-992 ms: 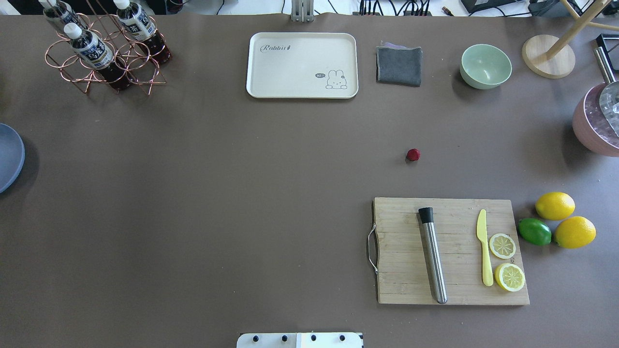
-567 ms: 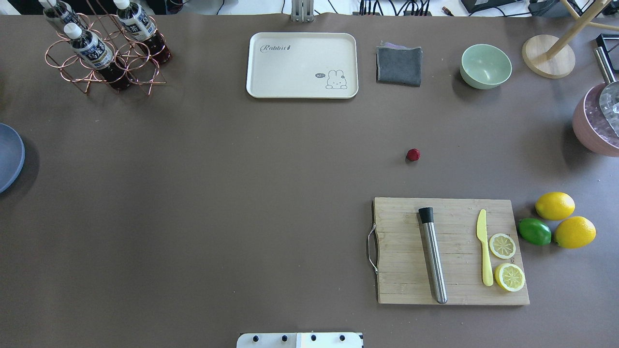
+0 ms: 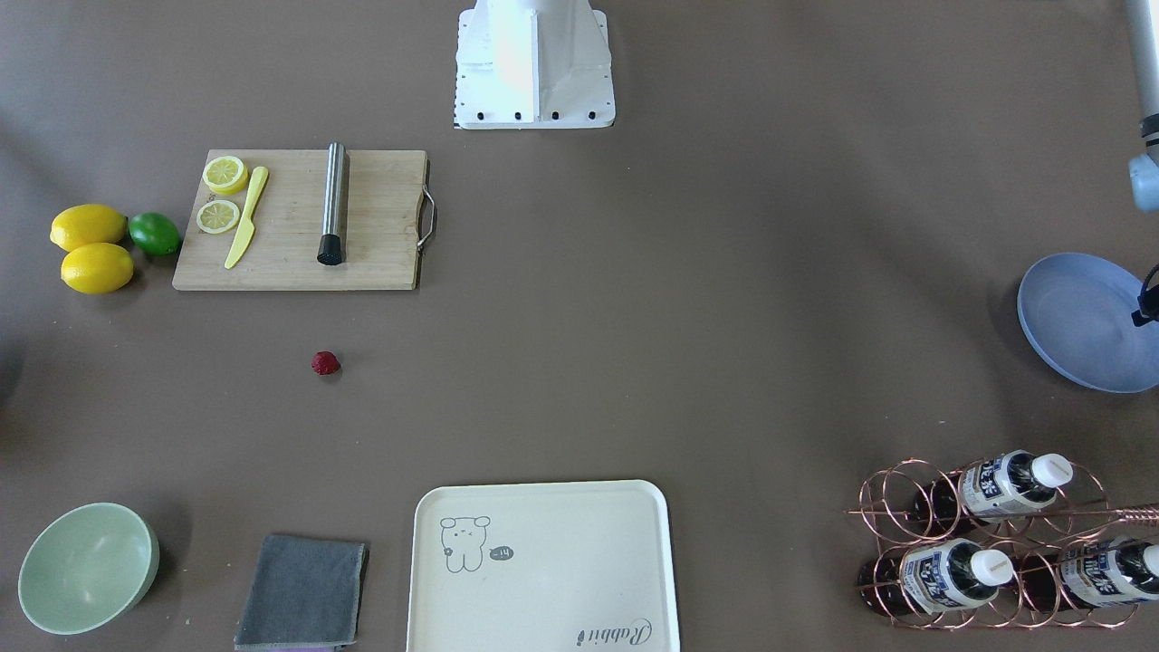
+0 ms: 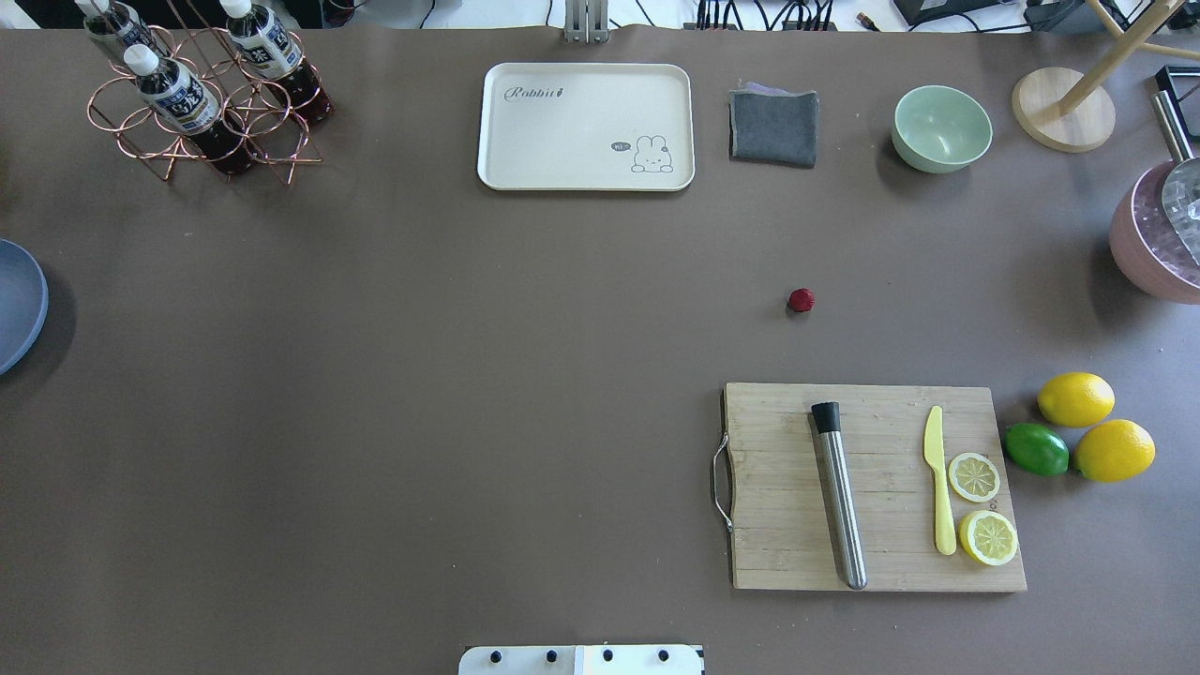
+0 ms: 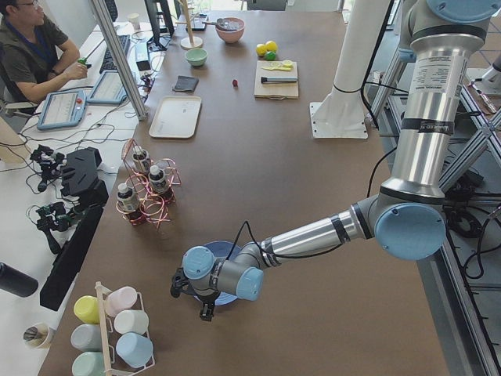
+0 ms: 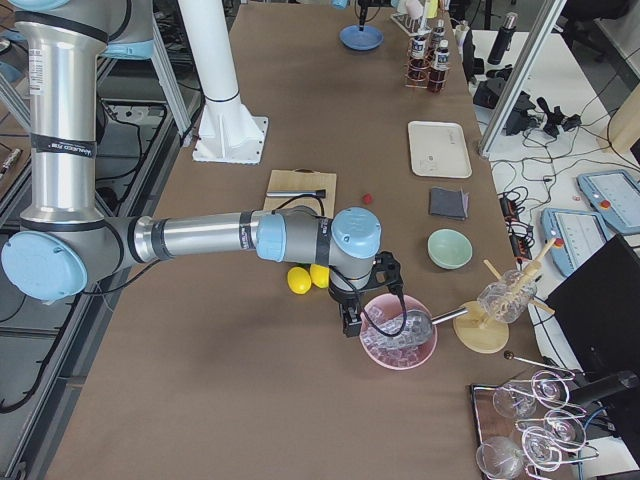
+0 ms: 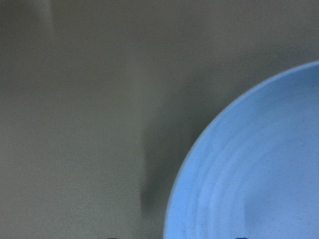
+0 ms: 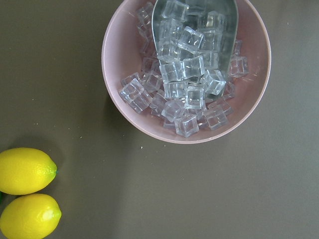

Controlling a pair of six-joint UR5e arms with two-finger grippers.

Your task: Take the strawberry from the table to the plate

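Observation:
The strawberry (image 4: 801, 300) (image 3: 326, 363) is a tiny dark-red berry lying alone on the brown table (image 4: 469, 375), just beyond the cutting board. The light-blue plate (image 3: 1077, 321) (image 4: 14, 305) sits at the table's far left end and fills the lower right of the left wrist view (image 7: 249, 174). My left gripper (image 5: 203, 309) hovers at the plate's edge; it is mostly open, and I cannot tell whether it is closing. My right gripper (image 6: 350, 322) hangs by the pink bowl at the opposite end, far from the berry, and it is wide open.
A wooden cutting board (image 4: 872, 487) carries a steel muddler, a yellow knife and lemon slices. Two lemons and a lime (image 4: 1036, 448) lie beside it. A pink bowl of ice (image 8: 187, 69), green bowl (image 4: 940, 127), grey cloth, cream tray (image 4: 586, 127) and bottle rack (image 4: 202, 94) line the far side.

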